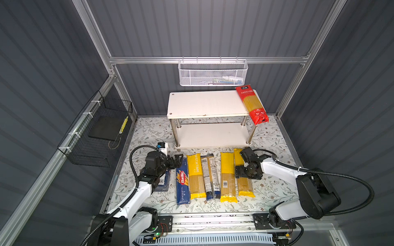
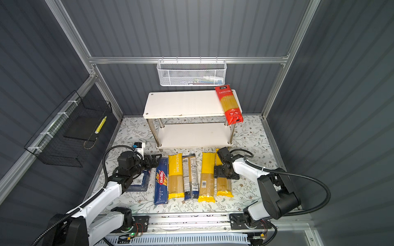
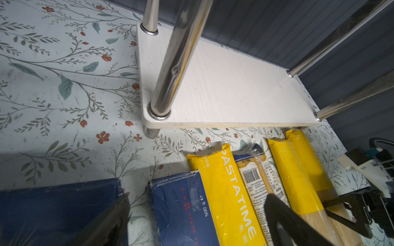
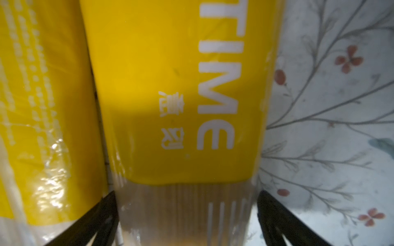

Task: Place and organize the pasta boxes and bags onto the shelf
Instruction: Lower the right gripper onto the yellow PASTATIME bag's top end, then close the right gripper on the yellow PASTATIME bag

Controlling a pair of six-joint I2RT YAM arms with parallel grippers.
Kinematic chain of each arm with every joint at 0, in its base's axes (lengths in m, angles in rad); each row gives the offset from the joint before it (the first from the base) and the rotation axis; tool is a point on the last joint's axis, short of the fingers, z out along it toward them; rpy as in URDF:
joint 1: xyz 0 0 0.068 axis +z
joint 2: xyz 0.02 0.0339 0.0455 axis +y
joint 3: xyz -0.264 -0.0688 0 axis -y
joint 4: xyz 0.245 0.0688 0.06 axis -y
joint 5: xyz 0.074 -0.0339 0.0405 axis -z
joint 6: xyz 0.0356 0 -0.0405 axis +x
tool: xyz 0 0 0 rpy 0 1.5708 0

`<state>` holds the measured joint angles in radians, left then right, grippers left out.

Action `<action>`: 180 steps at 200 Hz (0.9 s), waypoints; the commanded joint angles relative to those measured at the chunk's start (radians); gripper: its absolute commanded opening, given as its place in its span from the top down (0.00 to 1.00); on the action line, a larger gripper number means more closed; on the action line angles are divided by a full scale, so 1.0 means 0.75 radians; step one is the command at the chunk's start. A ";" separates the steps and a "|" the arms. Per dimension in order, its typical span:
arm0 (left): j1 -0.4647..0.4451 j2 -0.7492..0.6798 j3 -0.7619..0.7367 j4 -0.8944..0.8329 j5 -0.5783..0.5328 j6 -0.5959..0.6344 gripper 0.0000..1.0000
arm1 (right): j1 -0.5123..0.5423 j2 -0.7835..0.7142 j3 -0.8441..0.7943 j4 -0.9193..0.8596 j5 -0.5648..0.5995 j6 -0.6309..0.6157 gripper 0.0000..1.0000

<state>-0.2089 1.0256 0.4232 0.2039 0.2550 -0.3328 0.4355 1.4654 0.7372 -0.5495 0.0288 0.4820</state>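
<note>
One yellow bag (image 4: 170, 85), rightmost of the row on the worktop (image 1: 275, 191), lies directly under the right claw (image 4: 187, 194), long axis pointing at the shelf (image 1: 204, 104); the open jaws straddle its width. A second yellow bag (image 4: 32, 106) lies tight beside it, crowding one jaw. The left claw (image 3: 198, 198), also open, hovers by the narrow blue box (image 3: 181, 208).

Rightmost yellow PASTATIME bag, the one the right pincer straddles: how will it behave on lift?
Probably stiff lengthwise: the yellow bag shows tightly packed straight spaghetti through its clear window. The film is glossy with glare, so it may slip once the open right pincer closes. In a top view the pincer sits near mid-length, so little tipping seems likely.
</note>
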 commanded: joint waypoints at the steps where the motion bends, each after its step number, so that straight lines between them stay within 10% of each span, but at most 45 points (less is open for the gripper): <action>1: -0.008 -0.025 -0.013 -0.004 0.000 0.029 0.01 | 0.006 0.028 0.030 -0.026 0.000 0.022 0.01; 180: -0.008 0.004 -0.008 0.004 0.011 0.026 0.01 | 0.006 0.081 0.033 0.007 0.069 0.041 0.08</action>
<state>-0.2089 1.0195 0.4232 0.2039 0.2554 -0.3328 0.4355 1.5272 0.7837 -0.5411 0.0708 0.4969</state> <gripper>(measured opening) 0.993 0.946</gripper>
